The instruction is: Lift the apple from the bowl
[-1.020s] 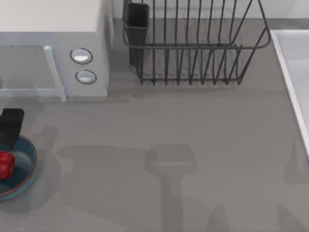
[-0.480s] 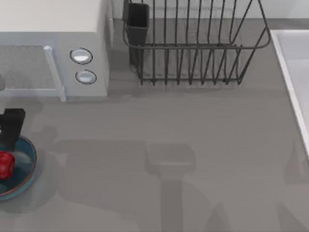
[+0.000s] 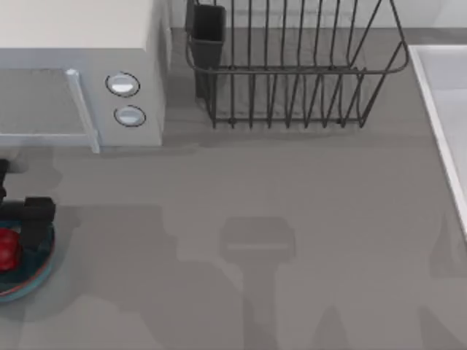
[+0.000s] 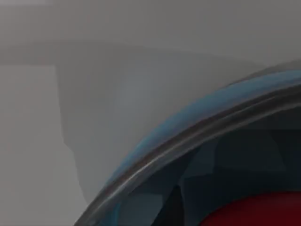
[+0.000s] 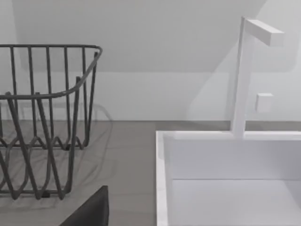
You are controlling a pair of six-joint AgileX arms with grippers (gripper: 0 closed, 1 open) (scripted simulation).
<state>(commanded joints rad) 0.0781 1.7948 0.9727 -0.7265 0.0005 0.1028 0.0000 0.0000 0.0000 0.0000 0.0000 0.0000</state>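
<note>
apple (image 3: 7, 249): glossy red, round, no long axis to be read, seated in the teal bowl (image 3: 33, 277) at the table's left edge | cut off: apple and bowl by the frame edge | left gripper (image 3: 25, 219): over the bowl; whether it is parted or closed cannot be told

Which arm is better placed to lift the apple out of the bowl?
Left. The left gripper is right over the bowl at the table's left edge, beside the apple; the right wrist view faces the sink.
</note>
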